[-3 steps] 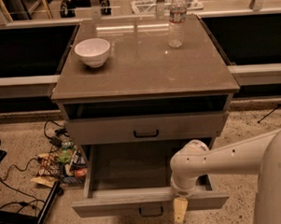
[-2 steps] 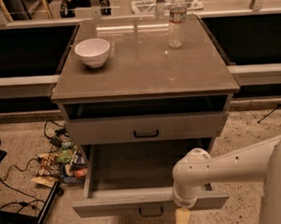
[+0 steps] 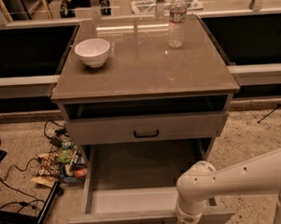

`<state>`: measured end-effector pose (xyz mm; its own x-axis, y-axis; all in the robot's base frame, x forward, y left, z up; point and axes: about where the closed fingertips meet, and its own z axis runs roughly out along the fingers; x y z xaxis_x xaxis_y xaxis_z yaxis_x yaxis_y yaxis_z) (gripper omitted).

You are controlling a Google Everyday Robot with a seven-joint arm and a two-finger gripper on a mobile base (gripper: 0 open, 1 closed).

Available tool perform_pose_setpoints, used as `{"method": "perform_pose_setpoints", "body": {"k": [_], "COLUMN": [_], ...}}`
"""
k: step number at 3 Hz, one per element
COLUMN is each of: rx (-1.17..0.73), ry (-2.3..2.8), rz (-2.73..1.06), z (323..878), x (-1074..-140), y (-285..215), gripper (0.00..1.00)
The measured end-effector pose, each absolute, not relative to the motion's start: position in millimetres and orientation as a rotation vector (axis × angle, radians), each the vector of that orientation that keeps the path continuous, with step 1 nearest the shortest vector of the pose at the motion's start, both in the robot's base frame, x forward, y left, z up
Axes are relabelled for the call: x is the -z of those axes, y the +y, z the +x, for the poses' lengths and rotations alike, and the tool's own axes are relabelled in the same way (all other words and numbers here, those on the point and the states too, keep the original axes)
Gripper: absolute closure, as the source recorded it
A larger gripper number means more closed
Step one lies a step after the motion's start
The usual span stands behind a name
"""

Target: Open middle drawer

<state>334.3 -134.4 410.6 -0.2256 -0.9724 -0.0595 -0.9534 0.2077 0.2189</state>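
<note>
Camera view: middle drawer extended far out, grey interior exposed; gripper at its front panel, grip state indeterminable.

Bowl left, bottle right on cabinet; gripper out of view before middle drawer.

White bowl and water bottle stand apart on the cabinet top; snack packets lie beside.

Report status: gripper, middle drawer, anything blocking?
Gripper below frame, past the wrist at the drawer's front edge. Middle drawer pulled well out. Floor clutter beside its image-left wall; nothing seen in the pull path.
</note>
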Motion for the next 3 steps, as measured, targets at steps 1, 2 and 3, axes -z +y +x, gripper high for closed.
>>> {"method": "perform_pose_setpoints", "body": {"k": [1,2,3], "rx": [0.32,0.32,0.32], "ry": [-2.369,-2.369,-2.368], "rz": [1.874,1.874,1.874], "z": [326.2,326.3,326.1], "x": [-413.3,-413.3,-413.2], "y": [-136.7,-136.7,-136.7], "gripper": [0.76,0.98,0.0]}}
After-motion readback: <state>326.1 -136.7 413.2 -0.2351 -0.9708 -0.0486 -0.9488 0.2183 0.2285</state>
